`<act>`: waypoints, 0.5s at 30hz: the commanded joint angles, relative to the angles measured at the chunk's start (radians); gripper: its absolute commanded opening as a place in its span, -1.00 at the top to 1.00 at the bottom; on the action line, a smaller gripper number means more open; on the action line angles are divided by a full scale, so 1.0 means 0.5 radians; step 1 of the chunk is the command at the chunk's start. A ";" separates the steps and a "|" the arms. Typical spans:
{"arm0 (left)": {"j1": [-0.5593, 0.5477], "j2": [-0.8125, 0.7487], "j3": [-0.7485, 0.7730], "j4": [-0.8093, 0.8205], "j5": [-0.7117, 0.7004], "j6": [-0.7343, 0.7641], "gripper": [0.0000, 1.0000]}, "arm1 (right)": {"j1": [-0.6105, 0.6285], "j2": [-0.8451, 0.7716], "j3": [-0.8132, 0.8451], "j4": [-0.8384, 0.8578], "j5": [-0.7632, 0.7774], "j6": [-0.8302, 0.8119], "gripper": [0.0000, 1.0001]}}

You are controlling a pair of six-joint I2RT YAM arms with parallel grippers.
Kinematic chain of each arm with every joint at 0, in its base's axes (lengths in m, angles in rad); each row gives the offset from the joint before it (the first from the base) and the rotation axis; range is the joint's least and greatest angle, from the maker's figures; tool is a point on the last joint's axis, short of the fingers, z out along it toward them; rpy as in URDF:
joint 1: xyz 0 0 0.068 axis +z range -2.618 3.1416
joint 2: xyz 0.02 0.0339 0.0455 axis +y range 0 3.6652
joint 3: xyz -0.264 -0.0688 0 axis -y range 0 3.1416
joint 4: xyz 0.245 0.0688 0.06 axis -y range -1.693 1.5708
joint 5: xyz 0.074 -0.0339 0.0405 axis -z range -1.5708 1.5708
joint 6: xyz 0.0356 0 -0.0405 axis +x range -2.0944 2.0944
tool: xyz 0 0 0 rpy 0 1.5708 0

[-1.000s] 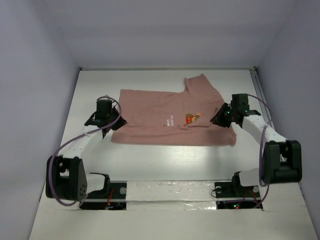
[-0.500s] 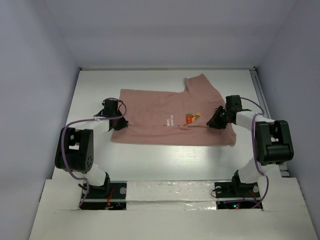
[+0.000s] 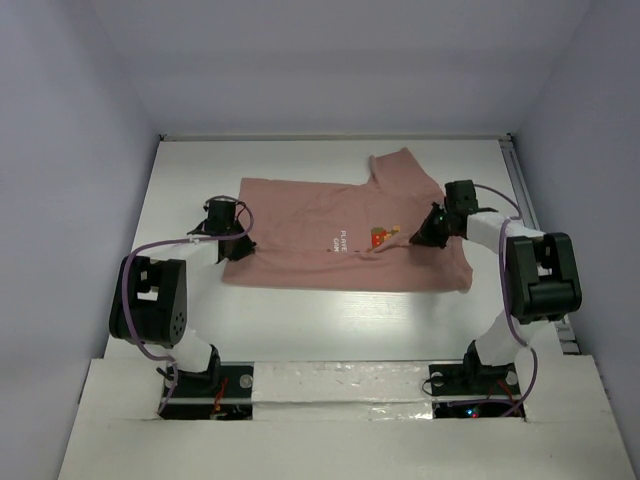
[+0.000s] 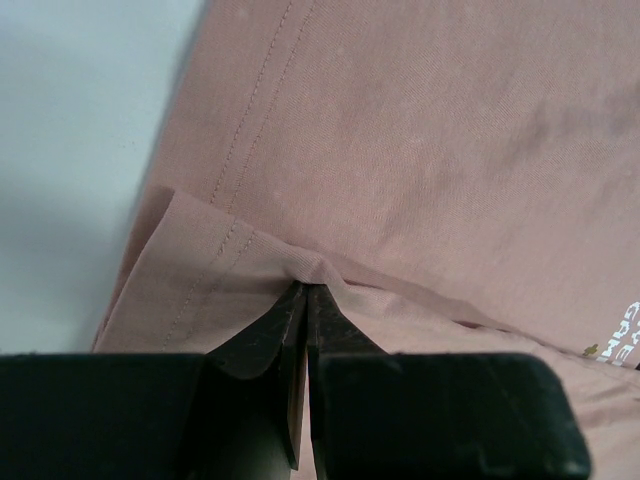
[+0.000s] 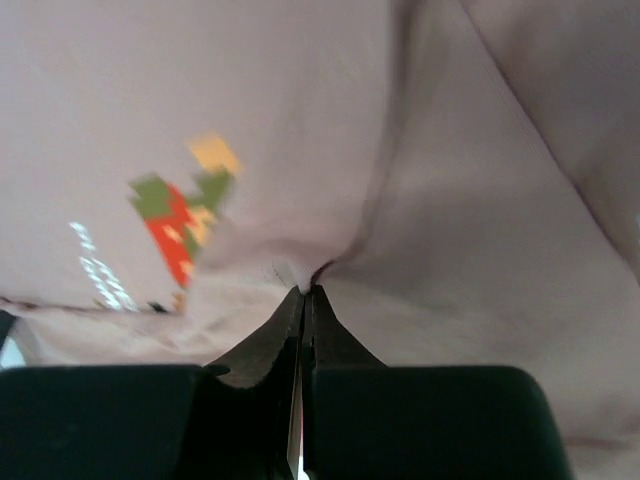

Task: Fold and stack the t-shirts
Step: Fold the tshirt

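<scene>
Top external: white table [image 3: 300, 320] enclosed by pale walls [image 3: 60, 200]; pink t-shirt [image 3: 310, 220] laid flat at centre. Left wrist: left gripper [image 4: 305, 292] clamped on hem fold [image 4: 230, 250]. Right wrist: right gripper [image 5: 303, 292] clamped on cloth beside pixel print [image 5: 175, 215].

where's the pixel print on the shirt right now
Top view: the pixel print sits right of centre on the pink t-shirt, beside the right gripper.
</scene>
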 commanded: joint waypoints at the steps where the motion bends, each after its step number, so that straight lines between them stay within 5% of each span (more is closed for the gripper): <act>1: 0.008 -0.066 -0.038 -0.047 -0.082 0.038 1.00 | 0.059 0.115 0.353 0.021 0.039 -0.065 0.94; 6: 0.008 -0.106 0.017 -0.102 -0.086 0.044 1.00 | 0.167 0.397 0.773 -0.102 0.127 -0.123 0.84; 13: 0.008 -0.149 0.220 -0.188 -0.089 -0.005 1.00 | 0.268 0.655 1.215 -0.258 0.174 -0.151 0.20; 15: 0.008 -0.115 0.345 -0.210 -0.089 -0.014 0.60 | 0.289 0.680 1.292 -0.289 0.165 -0.172 0.11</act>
